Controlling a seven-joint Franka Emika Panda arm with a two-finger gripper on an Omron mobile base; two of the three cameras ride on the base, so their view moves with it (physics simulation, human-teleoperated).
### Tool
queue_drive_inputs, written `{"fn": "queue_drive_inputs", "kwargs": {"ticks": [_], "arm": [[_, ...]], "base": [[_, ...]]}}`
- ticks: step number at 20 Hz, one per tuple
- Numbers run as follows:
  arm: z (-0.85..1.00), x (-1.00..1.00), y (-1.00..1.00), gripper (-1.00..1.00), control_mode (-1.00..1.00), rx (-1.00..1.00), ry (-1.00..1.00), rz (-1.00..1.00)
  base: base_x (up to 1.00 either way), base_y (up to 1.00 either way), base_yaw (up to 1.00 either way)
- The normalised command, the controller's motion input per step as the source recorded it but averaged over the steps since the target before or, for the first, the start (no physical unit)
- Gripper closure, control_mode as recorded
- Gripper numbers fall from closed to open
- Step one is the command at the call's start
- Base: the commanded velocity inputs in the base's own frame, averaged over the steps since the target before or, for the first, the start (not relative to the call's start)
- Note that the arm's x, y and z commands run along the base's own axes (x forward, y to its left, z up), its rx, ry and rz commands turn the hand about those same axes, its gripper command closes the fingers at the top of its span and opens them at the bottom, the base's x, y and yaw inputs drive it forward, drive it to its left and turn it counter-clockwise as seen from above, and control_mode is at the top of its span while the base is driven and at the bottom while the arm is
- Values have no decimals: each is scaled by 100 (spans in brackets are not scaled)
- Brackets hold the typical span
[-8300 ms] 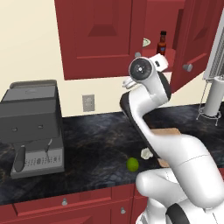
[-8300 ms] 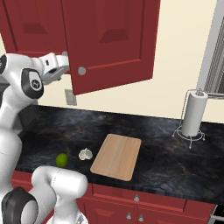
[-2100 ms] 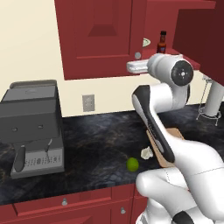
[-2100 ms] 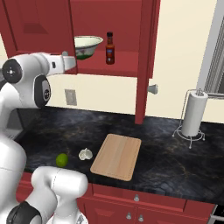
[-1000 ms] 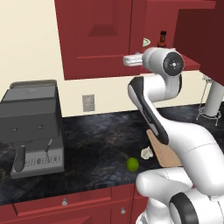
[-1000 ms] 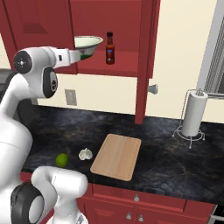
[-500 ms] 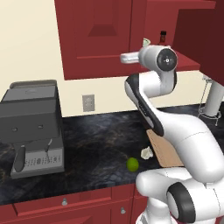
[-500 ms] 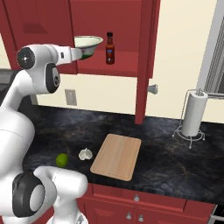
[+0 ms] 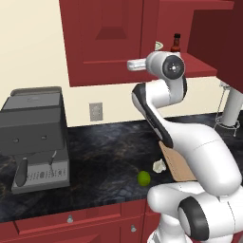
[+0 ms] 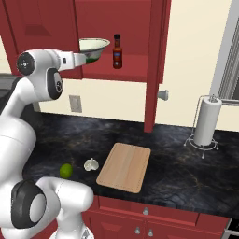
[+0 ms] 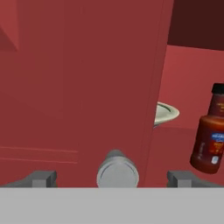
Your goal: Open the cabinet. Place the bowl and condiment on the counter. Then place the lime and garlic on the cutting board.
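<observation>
Along the counter (image 10: pixel 186 172), going left to right with the cutting board (image 10: pixel 124 166) as the landmark: one coffee machine (image 9: pixel 35 137) stands well to the left of the board; one lime (image 10: pixel 66 170) and one garlic bulb (image 10: pixel 91 164) lie just left of the board, near each other, neither on it yet. One paper towel holder (image 10: pixel 207 122) stands well to the right of it.

Above the board, the cabinet (image 10: pixel 156 60) has its right door swung out edge-on. The left door (image 9: pixel 107 40) looks at least partly closed, which would explain why the arm is up there. One bowl (image 10: pixel 94 48) and one condiment bottle (image 10: pixel 117 51) sit on the shelf above and left of the board, bowl to the left, bottle just right of it, apart.

One gripper (image 11: pixel 113 176) is raised to shelf height, its fingers spread fully and holding nothing. In the hand view, one round silver knob (image 11: pixel 117 170) sits between the fingertips, so the likely aim is a grasp on that knob to pull the left door wider. Bowl and bottle show past the door's edge.
</observation>
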Motion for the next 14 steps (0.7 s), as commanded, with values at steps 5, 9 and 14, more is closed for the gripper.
{"fn": "queue_drive_inputs", "kwargs": {"ticks": [5,9,14], "arm": [[0,9,0,-100,-100,0,0,-1],[0,0,0,-100,-100,0,0,0],[0,0,-2,-100,-100,0,0,0]], "base": [[0,0,0],[0,0,0],[0,0,0]]}}
